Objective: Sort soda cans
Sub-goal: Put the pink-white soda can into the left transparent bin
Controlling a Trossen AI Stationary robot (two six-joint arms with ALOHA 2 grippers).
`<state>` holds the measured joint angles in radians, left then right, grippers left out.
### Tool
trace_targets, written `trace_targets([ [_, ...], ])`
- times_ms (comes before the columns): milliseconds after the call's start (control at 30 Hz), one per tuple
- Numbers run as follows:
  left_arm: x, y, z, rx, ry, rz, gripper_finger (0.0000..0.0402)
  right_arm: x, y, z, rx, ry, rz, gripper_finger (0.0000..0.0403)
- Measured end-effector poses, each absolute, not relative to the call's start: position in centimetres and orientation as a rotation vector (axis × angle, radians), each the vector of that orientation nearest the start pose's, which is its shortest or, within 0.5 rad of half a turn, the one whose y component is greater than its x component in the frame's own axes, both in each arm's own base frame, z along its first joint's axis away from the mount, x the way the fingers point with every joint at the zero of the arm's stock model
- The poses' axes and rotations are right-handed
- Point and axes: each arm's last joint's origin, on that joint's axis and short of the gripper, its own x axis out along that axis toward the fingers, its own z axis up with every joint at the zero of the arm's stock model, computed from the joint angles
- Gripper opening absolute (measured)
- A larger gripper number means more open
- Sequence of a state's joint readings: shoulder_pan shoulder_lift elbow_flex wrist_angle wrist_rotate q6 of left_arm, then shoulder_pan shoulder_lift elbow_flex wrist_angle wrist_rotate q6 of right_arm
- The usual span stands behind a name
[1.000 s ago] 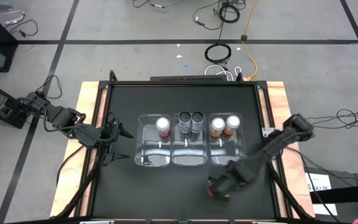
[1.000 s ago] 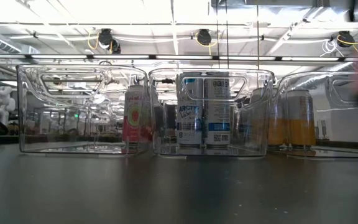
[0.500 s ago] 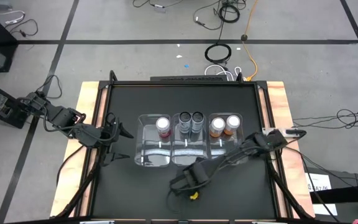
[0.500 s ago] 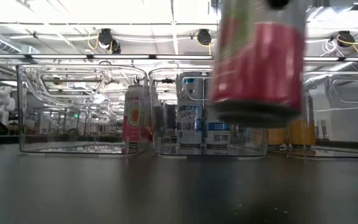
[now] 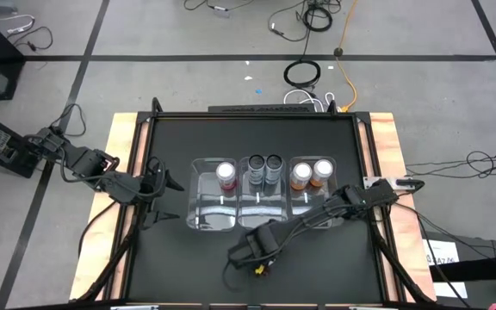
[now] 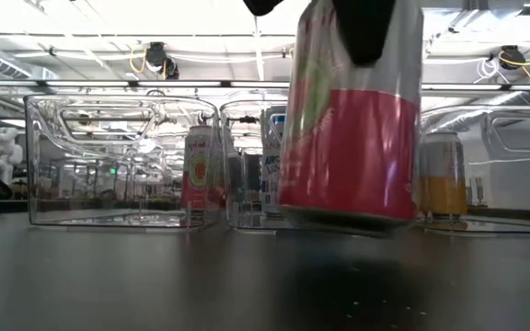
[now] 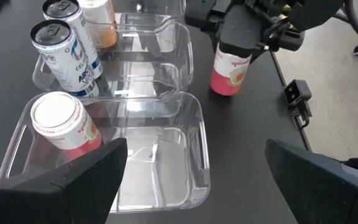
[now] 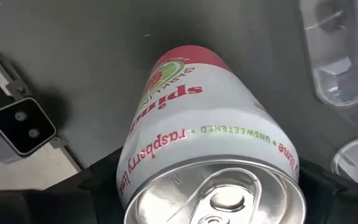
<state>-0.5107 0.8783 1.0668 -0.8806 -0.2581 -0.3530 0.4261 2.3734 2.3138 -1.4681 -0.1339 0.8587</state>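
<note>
My right gripper (image 5: pixel 257 251) is shut on a pink-and-white soda can (image 6: pixel 352 119), just above the table in front of the middle bin; in the high view the gripper hides the can. Three clear bins stand in a row. The left bin (image 5: pixel 205 215) holds one pink can (image 5: pixel 225 175). The middle bin holds two white-and-blue cans (image 5: pixel 264 166), and the right one holds two orange cans (image 5: pixel 311 172). My left gripper (image 5: pixel 169 196) waits open at the left of the bins. My right gripper pinches the pink can by the upper part of its side wall (image 8: pixel 129 174), just below the top rim, one finger (image 6: pixel 366 28) on each side. The fingers come from above, pointing down. The can hangs a little tilted, its bottom rim (image 6: pixel 339 219) clear of the table.
A small black camera box (image 7: pixel 296 93) sits at the table's near edge, close to the held can. The left bin has bare floor (image 7: pixel 154 168) in front of its one can. Wooden strips (image 5: pixel 119 172) border the black table top.
My right gripper has carried the pink can along the table's near side from the right toward the middle, sinking slightly. In the low view the can has come in from the right edge and now hangs lower and more upright than half a second ago.
</note>
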Motion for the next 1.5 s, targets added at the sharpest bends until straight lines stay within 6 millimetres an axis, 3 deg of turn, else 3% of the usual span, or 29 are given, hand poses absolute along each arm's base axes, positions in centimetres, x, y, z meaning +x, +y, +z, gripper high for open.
trace_targets([
  [267, 13.85, -6.91, 35.04, -0.077, 0.674, -0.126, 0.0389, 41.99, 19.52, 23.60, 0.469, 1.578, -0.251, 0.0327],
  [1500, 13.87, -6.92, 35.07, -0.036, 0.667, -0.141, 0.0389, 42.02, 19.87, 23.55, 0.489, 1.564, -0.260, 0.0325],
])
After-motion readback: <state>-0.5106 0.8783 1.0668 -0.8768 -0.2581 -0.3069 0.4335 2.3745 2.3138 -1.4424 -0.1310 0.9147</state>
